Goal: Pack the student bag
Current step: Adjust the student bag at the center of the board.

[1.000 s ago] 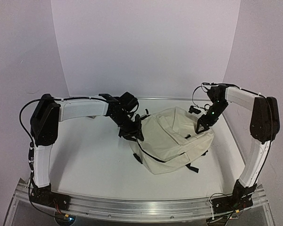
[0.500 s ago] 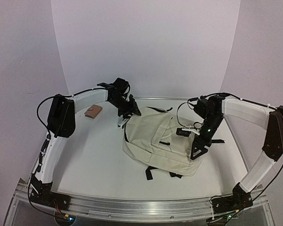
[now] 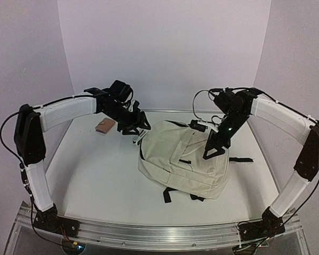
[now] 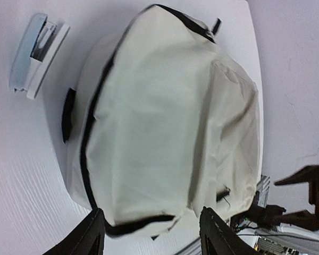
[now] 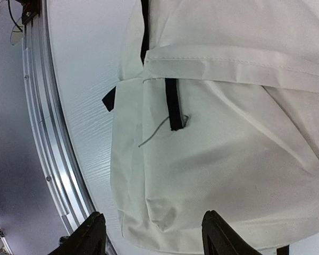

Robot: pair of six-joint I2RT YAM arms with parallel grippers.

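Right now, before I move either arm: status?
Left tool open, empty. Right tool open, empty, over bag. Bag flat on table, looks zipped. Small white item loose beside it.

No text, label, brand, number or sign could be read in any view. The bag [image 3: 183, 159] showed only plain cream fabric, and the pale-blue object [image 4: 36, 56] beside it bore no legible marking.
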